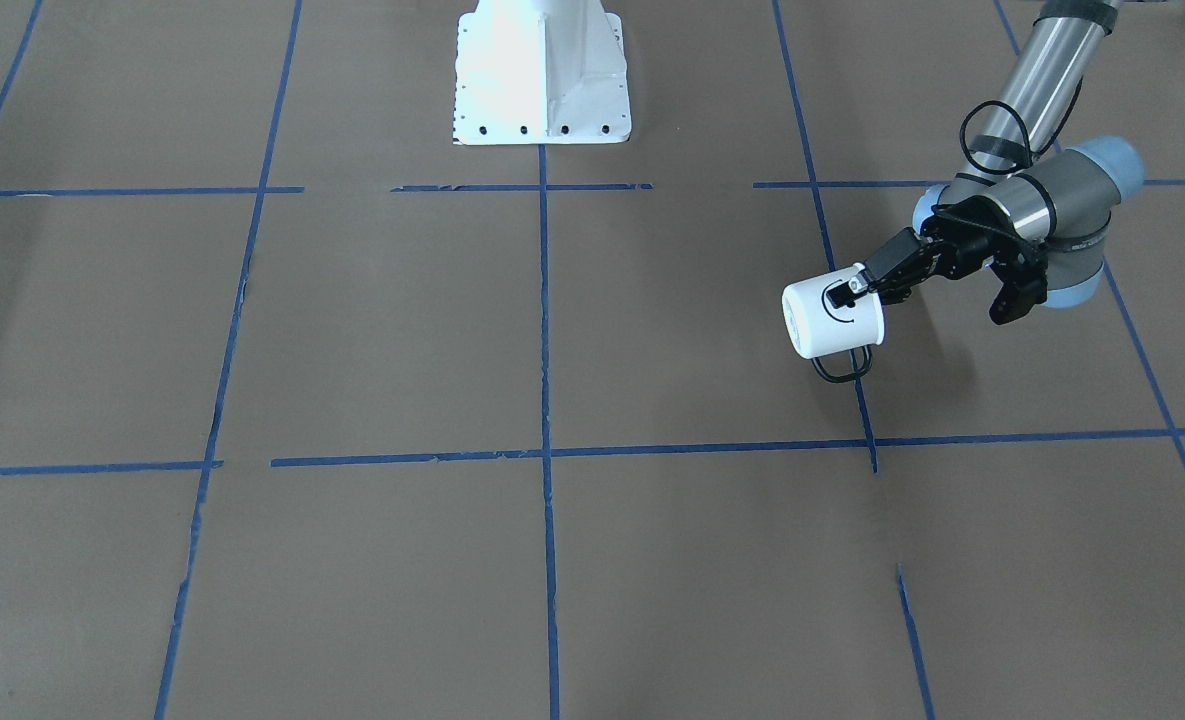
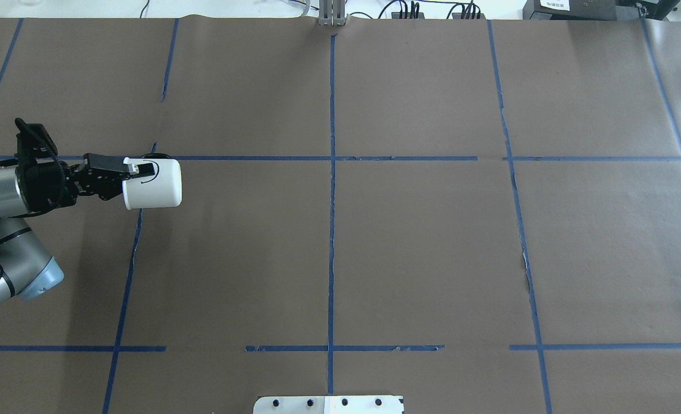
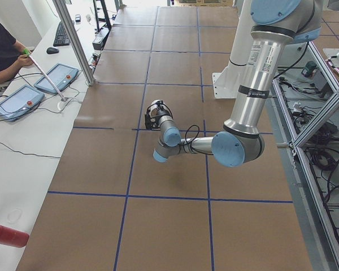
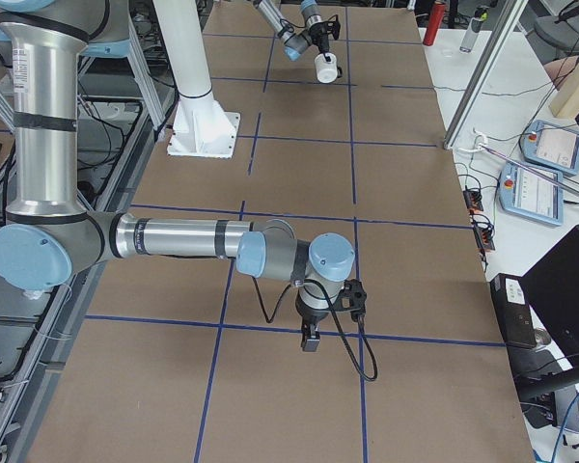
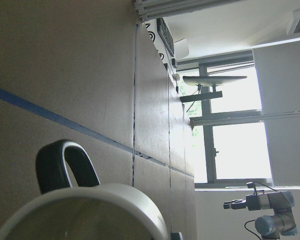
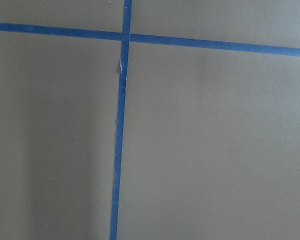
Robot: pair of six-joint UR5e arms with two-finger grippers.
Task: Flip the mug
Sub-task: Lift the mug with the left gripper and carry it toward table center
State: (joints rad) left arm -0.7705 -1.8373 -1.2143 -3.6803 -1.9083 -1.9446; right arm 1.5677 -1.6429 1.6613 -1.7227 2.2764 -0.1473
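Although set over a wide tabletop (image 2: 409, 241) taped into blue squares, uses only its left side here. Reaches in with the left arm (image 1: 1040, 75), by far the nearer one. Has the right arm (image 4: 174, 236) well apart over the other end, with the right hand (image 4: 310, 336) open. Carries the mug (image 1: 832, 318) sideways, well clear of the surface, long axis level and in line with the left hand (image 1: 864, 290), base pointing away toward the middle. Pinches the rim, one finger (image 1: 887, 265) outside on the smiley wall. Shows the handle (image 1: 842, 367) turned away from the robot. Calls, most likely, for a wrist turn to stand it on end before letting go.
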